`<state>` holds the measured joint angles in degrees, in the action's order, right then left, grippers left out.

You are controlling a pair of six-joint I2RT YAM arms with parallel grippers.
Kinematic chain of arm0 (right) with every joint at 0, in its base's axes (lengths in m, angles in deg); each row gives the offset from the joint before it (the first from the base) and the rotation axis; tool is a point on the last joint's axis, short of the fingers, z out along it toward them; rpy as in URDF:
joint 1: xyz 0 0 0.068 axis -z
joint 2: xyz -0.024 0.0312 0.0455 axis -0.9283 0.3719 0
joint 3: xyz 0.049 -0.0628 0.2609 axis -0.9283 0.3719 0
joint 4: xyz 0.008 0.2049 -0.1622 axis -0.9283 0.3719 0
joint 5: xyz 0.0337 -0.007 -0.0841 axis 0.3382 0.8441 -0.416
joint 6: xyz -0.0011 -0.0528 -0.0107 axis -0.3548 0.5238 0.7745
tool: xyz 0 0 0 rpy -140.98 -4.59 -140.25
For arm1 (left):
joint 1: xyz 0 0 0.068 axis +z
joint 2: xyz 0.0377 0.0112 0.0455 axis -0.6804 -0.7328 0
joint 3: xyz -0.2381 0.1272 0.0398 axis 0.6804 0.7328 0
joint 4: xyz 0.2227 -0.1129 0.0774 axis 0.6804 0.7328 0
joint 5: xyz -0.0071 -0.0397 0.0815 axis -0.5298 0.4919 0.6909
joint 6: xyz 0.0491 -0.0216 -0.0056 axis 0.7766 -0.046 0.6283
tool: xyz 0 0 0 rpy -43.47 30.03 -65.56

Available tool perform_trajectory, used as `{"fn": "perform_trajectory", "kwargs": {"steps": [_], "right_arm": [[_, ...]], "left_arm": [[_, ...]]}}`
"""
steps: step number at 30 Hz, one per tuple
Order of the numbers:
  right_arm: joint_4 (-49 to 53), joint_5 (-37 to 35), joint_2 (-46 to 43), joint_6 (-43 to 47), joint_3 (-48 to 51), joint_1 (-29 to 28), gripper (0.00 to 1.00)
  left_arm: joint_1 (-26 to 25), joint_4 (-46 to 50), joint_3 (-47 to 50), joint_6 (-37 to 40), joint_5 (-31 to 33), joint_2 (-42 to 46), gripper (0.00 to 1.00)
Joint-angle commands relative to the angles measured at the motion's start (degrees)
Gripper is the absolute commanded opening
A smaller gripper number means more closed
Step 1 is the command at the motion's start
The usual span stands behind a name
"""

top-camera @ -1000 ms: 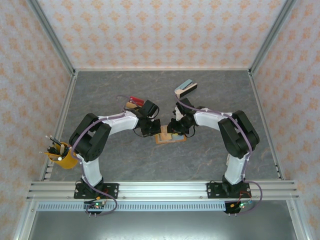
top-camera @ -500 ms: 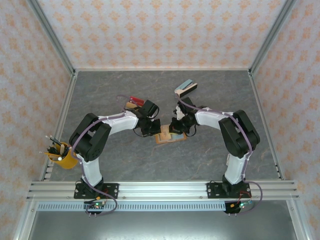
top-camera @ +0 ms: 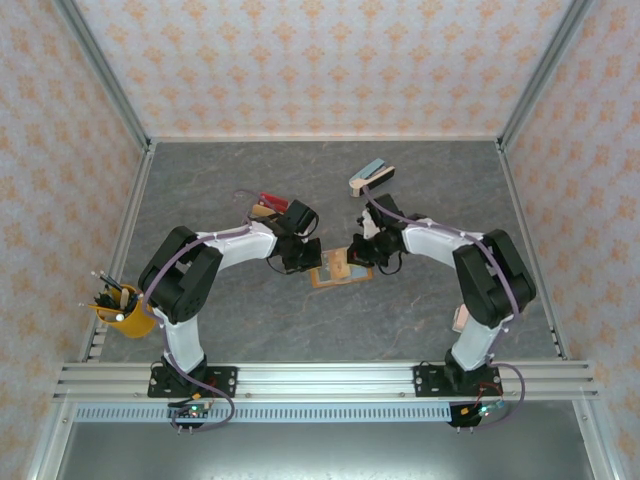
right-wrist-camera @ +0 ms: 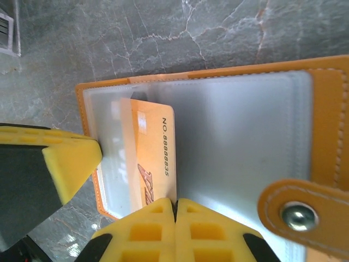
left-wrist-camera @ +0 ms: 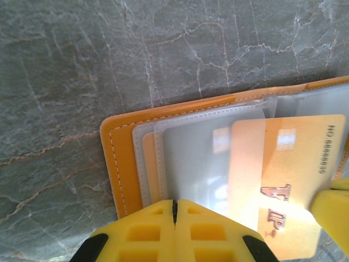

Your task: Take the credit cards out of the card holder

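From above, the open holder (top-camera: 338, 272) lies on the counter (top-camera: 300, 325) between left pincer (top-camera: 303, 257) and right pincer (top-camera: 357, 256); at the left wrist, that pincer, pressed together, pins the holder's edge beneath it as an anchor; at the right wrist, that pincer pinches the corner of the card (right-wrist-camera: 150, 164), likely to draw it out.
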<state>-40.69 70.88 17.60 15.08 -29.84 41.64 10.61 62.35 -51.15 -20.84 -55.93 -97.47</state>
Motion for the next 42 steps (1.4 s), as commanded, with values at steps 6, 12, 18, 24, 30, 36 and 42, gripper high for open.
{"fn": "perform_trajectory", "kwargs": {"steps": [6, 12, 18, 24, 30, 36, 42], "right_arm": [[-3.6, -1.8, -10.2, 0.3, 3.8, 1.0, 0.00], [-10.4, 6.0, -15.5, -2.8, 7.3, 5.0, 0.00], [-14.0, 11.7, -18.0, -5.3, 8.6, 7.0, 0.00], [-19.7, 17.3, -19.4, -9.0, 9.4, 7.2, 0.00], [-23.4, 21.1, -20.3, -11.7, 9.7, 7.2, 0.00], [-26.6, 24.0, -20.4, -14.3, 9.9, 7.2, 0.00], [-28.0, 25.3, -20.3, -15.3, 9.7, 7.2, 0.00]], "left_arm": [[0.2, 2.0, -2.2, 2.0, -1.3, 4.8, 0.13], [3.0, -1.6, 0.5, 1.3, -4.3, 14.2, 0.37], [5.2, -13.7, 7.1, -3.5, -11.8, 19.8, 0.64], [5.4, -26.2, 10.8, -8.0, -18.9, 19.1, 0.85], [5.5, -34.7, 12.3, -11.3, -23.1, 17.1, 0.89], [5.5, -37.9, 12.5, -11.8, -24.9, 17.0, 0.89], [5.5, -41.0, 12.8, -13.2, -26.0, 17.2, 0.86]]}}
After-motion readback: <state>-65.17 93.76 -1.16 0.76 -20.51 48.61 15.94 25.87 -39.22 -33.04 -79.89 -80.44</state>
